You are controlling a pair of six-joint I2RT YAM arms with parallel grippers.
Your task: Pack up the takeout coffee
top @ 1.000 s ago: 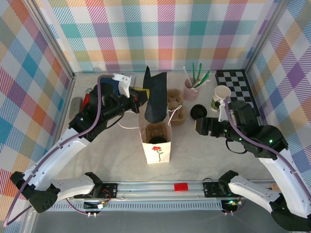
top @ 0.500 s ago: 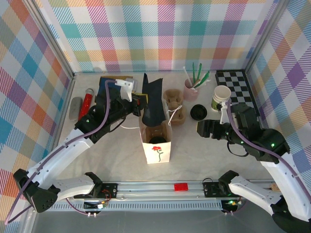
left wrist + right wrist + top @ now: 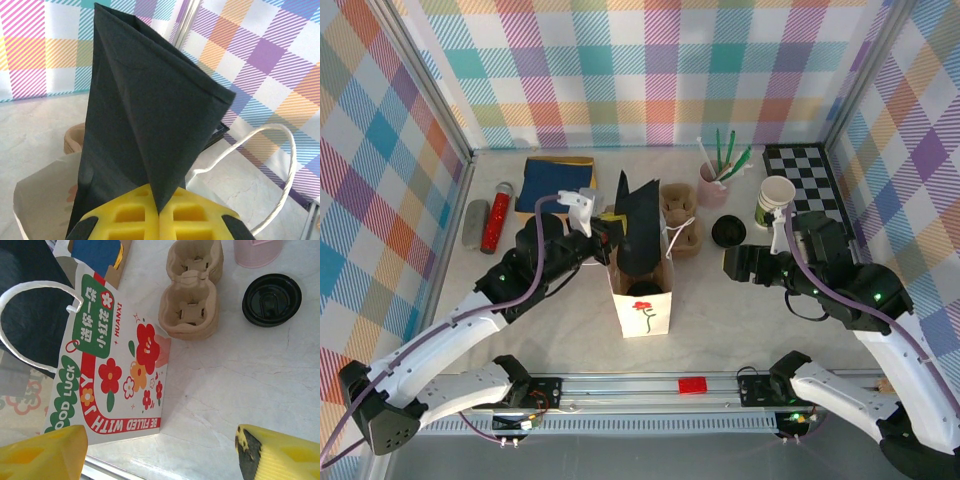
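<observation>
1. Left gripper [image 3: 160, 212]: fingers pressed together, clamped on the lower corner of a black folded paper sheet [image 3: 150, 115]. The sheet extends out ahead of the fingers, over the open mouth of the white paper bag [image 3: 642, 318].
2. Takeout coffee [image 3: 642, 288]: a dark round shape low inside the bag, just below the left gripper. I read it as the lidded cup, though its green side is hidden. Judged already in the bag.
3. Right gripper [image 3: 160, 450]: jaws wide apart, holding nothing. The bag is just to its left. The loose black lid [image 3: 272, 299] and the pulp cup carrier [image 3: 192, 287] lie ahead of it on the surface [image 3: 240, 390].
4. Step in hand, as judged: lower the sheet into the bag alongside the cup.
5. To do it well: keep the sheet centred over the mouth and clear of the white cord handle [image 3: 282, 165] to the left gripper's right. Descend straight with no side push, since the bag looks light and unbraced and would likely tip or slide.
6. Let go only once the sheet's lower edge is below the rim. The sheet looks stiff and may catch on the bag wall.
7. The right gripper could brace the bag's side if it leans.
</observation>
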